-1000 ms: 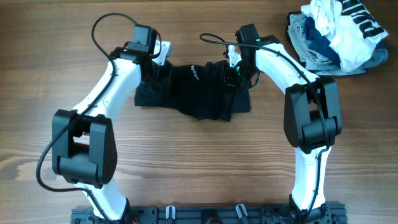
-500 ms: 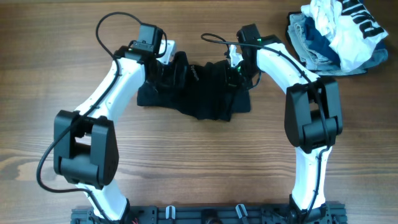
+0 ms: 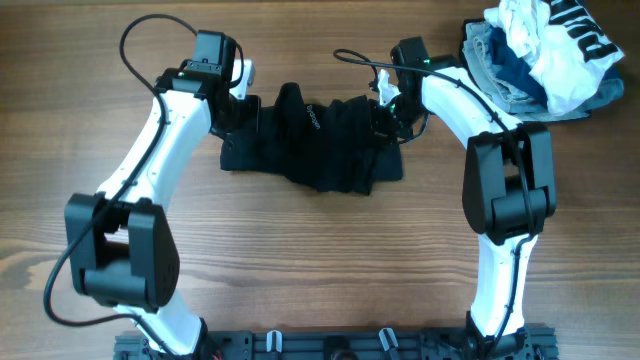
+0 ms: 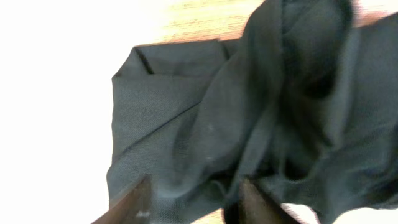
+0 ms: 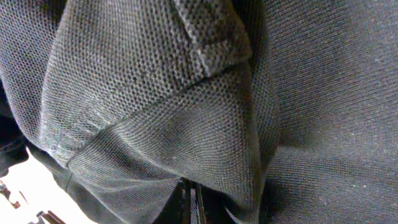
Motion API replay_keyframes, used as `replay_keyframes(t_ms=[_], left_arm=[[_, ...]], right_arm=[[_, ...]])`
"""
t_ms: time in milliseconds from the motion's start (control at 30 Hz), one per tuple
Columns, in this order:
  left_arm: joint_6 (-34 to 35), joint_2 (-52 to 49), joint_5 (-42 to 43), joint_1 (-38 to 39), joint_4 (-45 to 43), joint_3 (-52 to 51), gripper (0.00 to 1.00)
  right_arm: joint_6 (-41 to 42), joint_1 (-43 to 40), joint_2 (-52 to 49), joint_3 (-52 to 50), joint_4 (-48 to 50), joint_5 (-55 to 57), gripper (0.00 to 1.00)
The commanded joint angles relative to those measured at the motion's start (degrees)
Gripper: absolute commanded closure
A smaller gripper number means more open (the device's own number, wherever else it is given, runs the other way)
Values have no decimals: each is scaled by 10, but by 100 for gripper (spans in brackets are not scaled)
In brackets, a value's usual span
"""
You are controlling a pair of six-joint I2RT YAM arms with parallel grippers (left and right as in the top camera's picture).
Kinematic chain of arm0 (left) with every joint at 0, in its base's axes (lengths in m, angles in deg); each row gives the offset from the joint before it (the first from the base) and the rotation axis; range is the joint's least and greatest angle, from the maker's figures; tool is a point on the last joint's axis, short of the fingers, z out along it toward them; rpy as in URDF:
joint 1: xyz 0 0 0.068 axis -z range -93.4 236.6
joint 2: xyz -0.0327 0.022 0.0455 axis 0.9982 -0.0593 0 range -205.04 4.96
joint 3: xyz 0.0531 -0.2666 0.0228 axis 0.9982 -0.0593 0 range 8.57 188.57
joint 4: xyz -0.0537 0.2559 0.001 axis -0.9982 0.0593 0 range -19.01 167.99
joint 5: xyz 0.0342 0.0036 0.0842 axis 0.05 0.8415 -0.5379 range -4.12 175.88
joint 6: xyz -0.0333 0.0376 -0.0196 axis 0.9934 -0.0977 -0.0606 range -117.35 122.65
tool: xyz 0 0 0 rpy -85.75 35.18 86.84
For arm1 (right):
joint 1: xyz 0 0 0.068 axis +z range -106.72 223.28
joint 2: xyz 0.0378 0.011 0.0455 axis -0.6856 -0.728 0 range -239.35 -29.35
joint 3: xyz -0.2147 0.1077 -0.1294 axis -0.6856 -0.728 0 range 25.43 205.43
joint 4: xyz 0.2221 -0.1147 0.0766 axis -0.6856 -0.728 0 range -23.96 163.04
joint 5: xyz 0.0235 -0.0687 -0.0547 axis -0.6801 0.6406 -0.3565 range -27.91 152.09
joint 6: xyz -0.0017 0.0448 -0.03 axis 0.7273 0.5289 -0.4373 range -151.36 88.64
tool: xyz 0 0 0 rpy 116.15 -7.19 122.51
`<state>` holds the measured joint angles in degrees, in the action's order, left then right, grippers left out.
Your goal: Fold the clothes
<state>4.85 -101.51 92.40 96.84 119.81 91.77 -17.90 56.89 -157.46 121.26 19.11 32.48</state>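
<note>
Mid-fold: the black garment [image 3: 320, 150] lies bunched at the far middle of the wooden table [image 3: 300, 260]. The right gripper [image 5: 191, 202] pinches its right edge (cloth fills that wrist view), while the left gripper [image 4: 193, 200] hovers over the left side, fingers spread and empty. The next move likely calls for a left-side grasp, then a carry across.

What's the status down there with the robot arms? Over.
Left gripper open over black shirt, left end. Right gripper pinching its right side. Shirt bunched, not folded. Clothes pile at far corner, apart from it.
</note>
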Motion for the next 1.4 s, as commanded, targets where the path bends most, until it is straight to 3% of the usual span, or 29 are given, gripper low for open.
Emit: replay_keyframes(t_ms=[0,67,133,400,833,1200,1367], left_arm=[[5,-37,-15,-4,-3,-12,83],[16,-50,-15,-3,-3,-12,94],[32,-61,-14,-2,-3,-12,96],[35,-67,104,32,-30,-12,96],[73,-67,99,71,-44,-12,96],[75,-67,100,77,-68,-12,94],[75,-67,100,84,-76,-12,91]], right_arm=[[0,-1,-9,-1,1,-9,96],[0,-1,-9,-1,0,-9,96],[0,-1,-8,-1,-1,-9,96],[0,-1,-9,-1,-1,-9,96],[0,-28,7,0,5,-66,96],[-6,-86,107,4,3,-104,95],[-15,-110,154,5,-8,-101,88]])
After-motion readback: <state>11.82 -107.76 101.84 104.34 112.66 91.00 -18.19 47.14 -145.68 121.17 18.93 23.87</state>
